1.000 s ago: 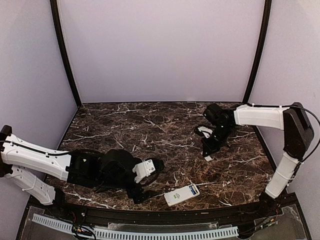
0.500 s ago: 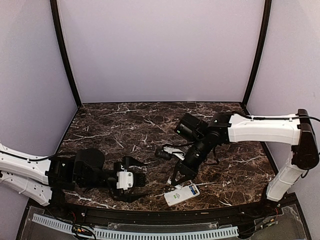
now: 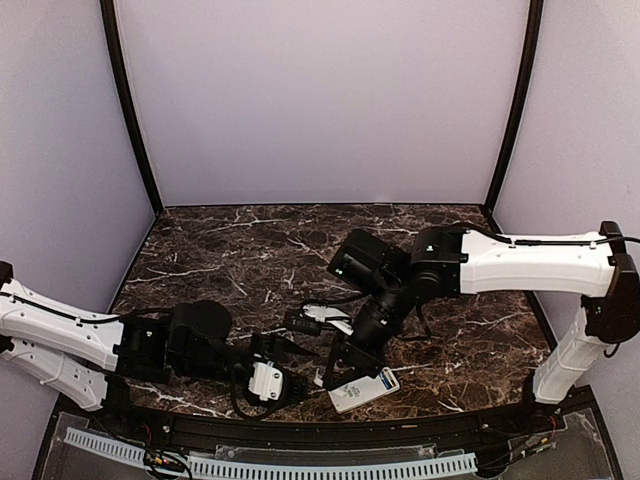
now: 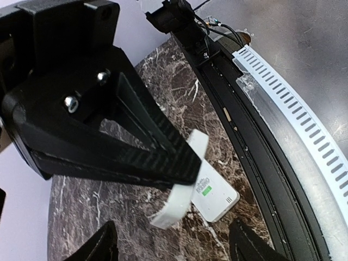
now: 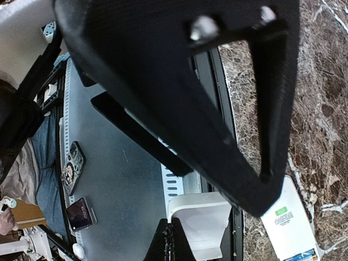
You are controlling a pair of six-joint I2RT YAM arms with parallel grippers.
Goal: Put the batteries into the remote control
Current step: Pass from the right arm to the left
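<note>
White remote control is lying face down at the 6 o'clock edge of the dark marble table, and it is not moving. What is changing is the arms.

The right gripper is now hanging just at 10 o'clock of the remote, very near it. A second ago it was far off at the 3 o'clock side of the table, so it is reaching right across. Its jaws are pressed together and pinching a small flat white piece. I am guessing this piece is the remote's back cover, but I cannot be sure.

The left gripper is shifting too. It turned nearly in place and is now pointing at the remote from the 9 o'clock side. Its jaws are spread wide and holding nothing.

I am seeing blue batteries in the open bay at the remote's end.

I am thinking both arms are gathering round the remote to work on it together. The loading is not looking done, because the cover is still needing to be put on
</note>
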